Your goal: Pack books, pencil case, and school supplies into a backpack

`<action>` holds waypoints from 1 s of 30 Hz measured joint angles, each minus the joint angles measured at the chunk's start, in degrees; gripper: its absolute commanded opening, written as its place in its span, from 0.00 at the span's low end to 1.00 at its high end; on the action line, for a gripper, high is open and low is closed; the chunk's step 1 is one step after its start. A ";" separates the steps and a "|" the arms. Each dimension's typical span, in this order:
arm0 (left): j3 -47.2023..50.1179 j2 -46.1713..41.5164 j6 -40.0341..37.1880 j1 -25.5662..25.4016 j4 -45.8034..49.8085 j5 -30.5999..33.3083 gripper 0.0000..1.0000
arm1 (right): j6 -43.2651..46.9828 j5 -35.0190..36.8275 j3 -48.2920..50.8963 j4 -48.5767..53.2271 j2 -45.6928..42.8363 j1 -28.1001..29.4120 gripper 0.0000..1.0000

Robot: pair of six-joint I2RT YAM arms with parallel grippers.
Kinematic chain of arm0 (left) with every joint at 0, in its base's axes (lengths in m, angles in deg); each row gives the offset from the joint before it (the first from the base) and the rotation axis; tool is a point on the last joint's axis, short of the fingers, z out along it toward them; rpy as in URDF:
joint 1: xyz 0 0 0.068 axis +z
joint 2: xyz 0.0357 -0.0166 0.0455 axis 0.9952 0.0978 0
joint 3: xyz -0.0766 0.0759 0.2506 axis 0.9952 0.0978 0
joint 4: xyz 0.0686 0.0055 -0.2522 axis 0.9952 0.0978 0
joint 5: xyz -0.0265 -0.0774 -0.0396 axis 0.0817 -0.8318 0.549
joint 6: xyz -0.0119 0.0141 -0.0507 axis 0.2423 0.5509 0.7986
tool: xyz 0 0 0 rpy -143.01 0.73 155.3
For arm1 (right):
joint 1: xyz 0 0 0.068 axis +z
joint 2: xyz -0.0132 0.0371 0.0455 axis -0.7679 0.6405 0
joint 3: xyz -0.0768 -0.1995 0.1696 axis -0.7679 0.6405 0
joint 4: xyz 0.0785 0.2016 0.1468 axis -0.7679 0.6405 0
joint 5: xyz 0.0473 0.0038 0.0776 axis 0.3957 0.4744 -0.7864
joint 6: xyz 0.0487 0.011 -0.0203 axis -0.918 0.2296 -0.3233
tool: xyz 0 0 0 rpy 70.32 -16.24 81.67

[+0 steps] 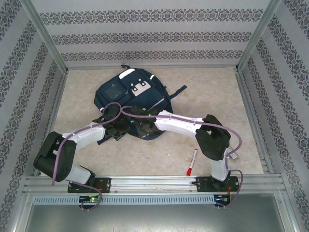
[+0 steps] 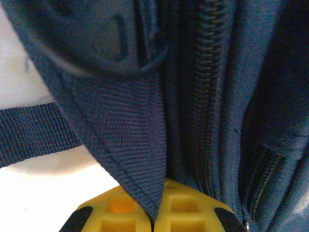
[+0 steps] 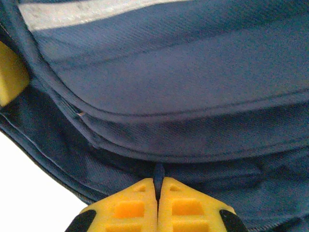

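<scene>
Nearest us, by the desk's near edge toward its right corner, lies the marker (image 1: 191,162), not yet packed. Beyond it both arms meet at the near side of the backpack (image 1: 133,92), which lies mid-desk toward the far edge. Our left end effector (image 2: 155,215) is pinched tight on a pointed flap (image 2: 130,145) beside the zip (image 2: 200,96). Our right end effector (image 3: 158,191) clamps a thin seam (image 3: 158,171), likely so we can spread the opening. From above the layout reads plainly, while the wrist views settle what each pinches.

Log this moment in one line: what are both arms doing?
left gripper: shut on backpack webbing | right gripper: shut on backpack seam | marker: lying on table, unpacked
</scene>
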 measured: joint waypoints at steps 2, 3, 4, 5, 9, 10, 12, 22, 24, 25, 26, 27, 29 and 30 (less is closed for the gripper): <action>0.00 -1.60 -1.53 0.26 0.57 0.09 0.00 | 1.42 -0.26 1.51 -0.50 -1.46 -0.68 0.00; 0.00 -2.73 -2.51 0.70 0.90 -0.24 0.00 | 2.54 -0.90 2.56 -1.01 -2.43 -1.38 0.00; 0.00 -4.00 -3.85 1.51 1.29 -0.96 0.00 | 4.00 -1.97 3.89 -1.75 -3.54 -2.38 0.00; -0.02 -4.98 -5.29 2.49 1.57 -1.81 0.00 | 5.55 -2.82 5.11 -2.36 -4.63 -3.43 0.00; -2.19 -6.58 -13.11 7.56 5.97 -5.66 0.00 | 12.61 -4.90 9.86 -4.13 -9.92 -8.20 0.00; -2.71 -6.58 -15.17 8.83 6.93 -7.15 0.00 | 14.10 -5.35 10.51 -4.50 -10.93 -9.31 0.00; -3.15 -6.58 -18.58 11.43 8.13 -10.38 0.00 | 16.26 -6.97 11.37 -5.22 -12.15 -11.65 0.00; -6.25 -7.63 -36.20 20.39 18.53 -13.75 0.00 | 21.51 -11.15 15.26 -9.53 -13.11 -19.89 0.00; -8.39 -4.74 -39.28 22.34 20.41 -14.45 0.00 | 21.86 -12.41 15.52 -10.16 -13.20 -19.26 0.00; -9.79 -2.71 -40.79 23.23 21.35 -14.78 0.00 | 22.08 -12.81 15.54 -10.49 -13.31 -18.64 0.00; -11.17 -0.85 -41.88 23.91 22.18 -14.95 0.03 | 22.34 -12.87 15.61 -10.73 -13.55 -17.86 0.00; -13.11 1.55 -42.99 24.79 23.21 -14.99 0.14 | 22.62 -12.87 15.82 -11.10 -13.94 -16.76 0.00; -17.49 6.43 -44.48 26.56 24.46 -14.69 0.36 | 22.88 -12.63 16.22 -11.74 -15.17 -14.25 0.00; -20.20 8.94 -44.89 27.54 24.87 -14.56 0.45 | 22.88 -12.48 16.31 -12.11 -15.89 -12.44 0.00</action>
